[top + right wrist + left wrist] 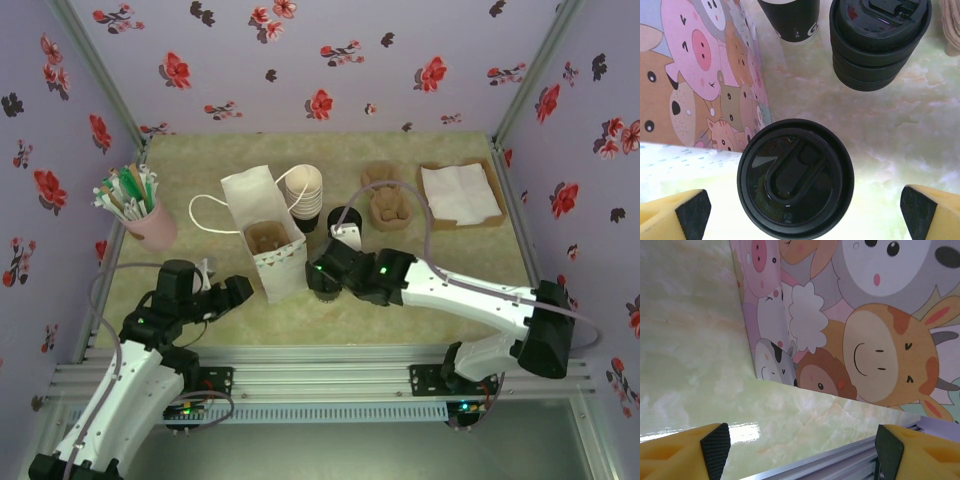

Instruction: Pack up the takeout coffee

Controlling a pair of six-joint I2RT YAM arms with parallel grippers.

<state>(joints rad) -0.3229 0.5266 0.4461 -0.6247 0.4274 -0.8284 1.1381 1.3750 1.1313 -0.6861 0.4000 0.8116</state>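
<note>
The takeout coffee [795, 177], a dark cup under a round black lid, stands on the table right beside the paper bag [700, 75]. My right gripper [805, 220] hangs above it, open wide, one finger on each side and clear of the lid. In the top view this gripper [328, 274] covers most of the cup, just right of the upright white bag [262, 232], whose mouth is open. My left gripper [238, 291] is open and empty, low on the bag's left. In the left wrist view it [802, 450] faces the bag's cartoon-printed side [865, 330].
A stack of black lids [879, 42] and a stack of lidless cups [303, 195] stand behind the coffee. Brown cup carriers [388, 203] and a napkin tray [460, 195] are at the back right. A pink cup of stirrers [140, 208] is at the left. An aluminium rail [840, 460] runs along the near edge.
</note>
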